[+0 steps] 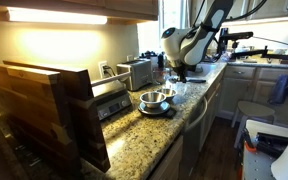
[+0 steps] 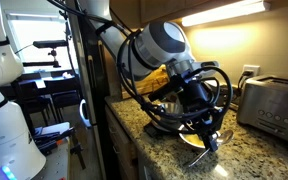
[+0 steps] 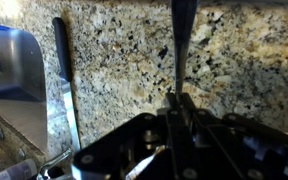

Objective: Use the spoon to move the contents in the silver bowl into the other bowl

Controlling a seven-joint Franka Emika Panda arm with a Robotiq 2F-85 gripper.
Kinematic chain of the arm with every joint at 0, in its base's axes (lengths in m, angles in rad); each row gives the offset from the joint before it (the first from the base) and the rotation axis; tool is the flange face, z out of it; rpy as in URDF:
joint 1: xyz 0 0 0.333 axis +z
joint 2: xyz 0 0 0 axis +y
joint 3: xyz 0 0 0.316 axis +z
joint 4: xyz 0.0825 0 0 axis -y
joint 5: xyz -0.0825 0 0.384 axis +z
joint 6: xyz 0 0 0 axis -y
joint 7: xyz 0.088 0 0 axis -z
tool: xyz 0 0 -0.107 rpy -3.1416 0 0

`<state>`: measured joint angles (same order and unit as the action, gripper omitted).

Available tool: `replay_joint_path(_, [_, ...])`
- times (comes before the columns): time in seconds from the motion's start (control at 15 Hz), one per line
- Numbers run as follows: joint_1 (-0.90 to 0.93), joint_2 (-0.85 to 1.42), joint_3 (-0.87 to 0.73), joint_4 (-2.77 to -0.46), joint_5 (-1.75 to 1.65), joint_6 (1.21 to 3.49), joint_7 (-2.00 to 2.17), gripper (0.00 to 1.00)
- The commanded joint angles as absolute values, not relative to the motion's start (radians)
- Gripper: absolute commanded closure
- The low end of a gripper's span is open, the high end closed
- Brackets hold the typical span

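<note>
Here we see the gripper (image 3: pixel 179 103) closed tight on a thin dark handle, which we take for the spoon (image 3: pixel 181 40); the handle points away over the granite counter (image 3: pixel 114 60). In an exterior view the silver bowl (image 1: pixel 156 97) stands on the counter, near the toaster (image 1: pixel 136 72) and close below the arm (image 1: pixel 192 42). We cannot make out its contents.

Shiny round silver bowl (image 1: pixel 155 98) upright on granite counter (image 1: pixel 149 142), dark-handled spoon (image 3: pixel 181 45) clamped in tool (image 3: pixel 178 100)
</note>
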<state>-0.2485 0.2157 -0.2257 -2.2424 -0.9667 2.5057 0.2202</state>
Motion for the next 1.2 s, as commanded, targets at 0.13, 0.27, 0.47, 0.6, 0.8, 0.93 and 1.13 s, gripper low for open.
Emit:
replay_joint_path(0.13, [-0.291, 0.266, -0.259, -2.194, -0.838, 2.571, 0.099, 0.93])
replay_joint_path(0.27, [-0.298, 0.284, -0.264, -2.177, -0.787, 2.591, 0.067, 0.93])
replay_joint_path(0.47, [-0.301, 0.313, -0.266, -2.156, -0.716, 2.615, 0.025, 0.93])
replay_joint_path(0.6, [-0.298, 0.332, -0.265, -2.144, -0.671, 2.627, -0.001, 0.93])
replay_joint_path(0.8, [-0.295, 0.364, -0.264, -2.130, -0.609, 2.651, -0.038, 0.93])
replay_joint_path(0.93, [-0.293, 0.385, -0.265, -2.121, -0.571, 2.668, -0.059, 0.93])
replay_joint_path(1.13, [-0.290, 0.416, -0.269, -2.106, -0.522, 2.692, -0.087, 0.93])
